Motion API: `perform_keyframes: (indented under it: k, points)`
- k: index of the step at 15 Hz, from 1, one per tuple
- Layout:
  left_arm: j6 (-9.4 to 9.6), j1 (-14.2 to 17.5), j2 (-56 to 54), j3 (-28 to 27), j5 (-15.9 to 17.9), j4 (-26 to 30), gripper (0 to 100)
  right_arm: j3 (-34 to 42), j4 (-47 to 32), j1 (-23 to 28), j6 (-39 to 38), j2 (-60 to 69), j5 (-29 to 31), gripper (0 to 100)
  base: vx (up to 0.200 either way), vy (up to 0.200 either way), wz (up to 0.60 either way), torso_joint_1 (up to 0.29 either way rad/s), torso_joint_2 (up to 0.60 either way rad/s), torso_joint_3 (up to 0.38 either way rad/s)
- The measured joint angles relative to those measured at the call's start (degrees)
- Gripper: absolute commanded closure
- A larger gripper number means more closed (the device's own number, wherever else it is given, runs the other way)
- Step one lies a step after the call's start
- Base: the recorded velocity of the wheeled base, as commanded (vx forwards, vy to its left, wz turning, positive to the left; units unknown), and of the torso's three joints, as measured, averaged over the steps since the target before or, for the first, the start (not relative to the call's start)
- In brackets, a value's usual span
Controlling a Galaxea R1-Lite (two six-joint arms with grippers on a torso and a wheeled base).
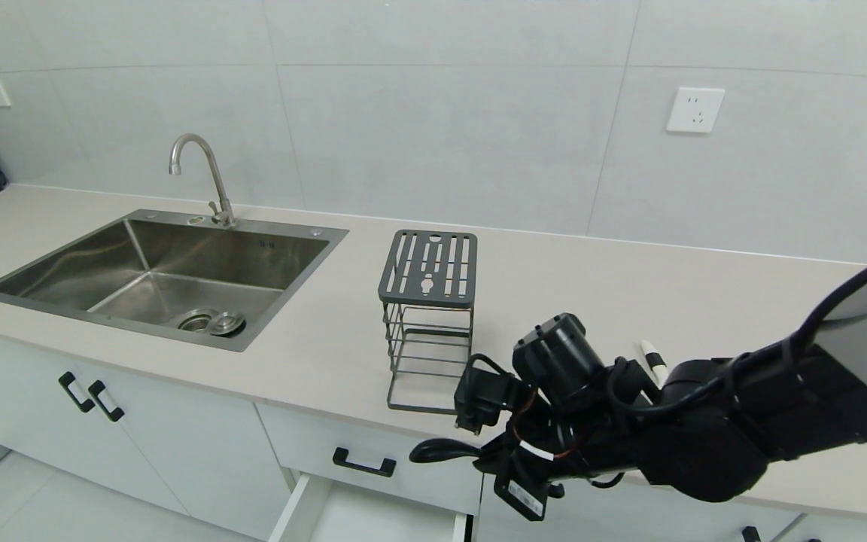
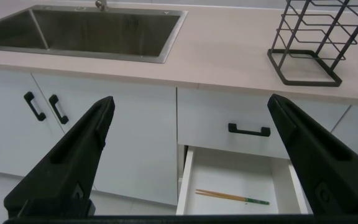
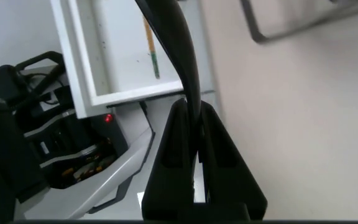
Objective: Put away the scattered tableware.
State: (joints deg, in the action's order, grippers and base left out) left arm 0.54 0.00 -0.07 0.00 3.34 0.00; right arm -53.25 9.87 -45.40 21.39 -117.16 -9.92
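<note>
One wire rack [image 1: 428, 301] near sink [image 1: 200, 252], chopsticks [image 2: 232, 197] in open drawer [image 2: 229, 174]

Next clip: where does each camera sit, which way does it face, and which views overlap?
Head view: on the head, facing forward and down at the counter, sink and rack; the right gripper shows, holding a black spoon.
Left wrist view: on the left wrist, facing the cabinet front and the open drawer; the open left gripper frames it.
Right wrist view: on the right wrist, facing along the spoon toward the drawer; its own gripper shows.
Shared: both wrist views show chopsticks in the drawer.
</note>
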Motion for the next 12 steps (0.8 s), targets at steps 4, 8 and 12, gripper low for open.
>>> perform_keyframes:
  k: [4, 8, 12]
  points:
    - [0.00, 0.0, 0.0, 0.0, 0.0, 0.0, 0, -2.9, -0.4, -5.6, 2.7, -2.8, -0.1, 100, 0.000, 0.000, 0.00, 0.000, 0.00, 0.000]
    - [0.00, 0.0, 0.0, 0.0, 0.0, 0.0, 0, -4.2, -0.3, -7.1, 4.3, -3.4, -0.1, 100, 0.000, 0.000, 0.00, 0.000, 0.00, 0.000]
    - [0.00, 0.0, 0.0, 0.0, 0.0, 0.0, 0, -6.9, -0.3, -8.5, -1.7, -3.5, -1.2, 100, 0.000, 0.000, 0.00, 0.000, 0.00, 0.000]
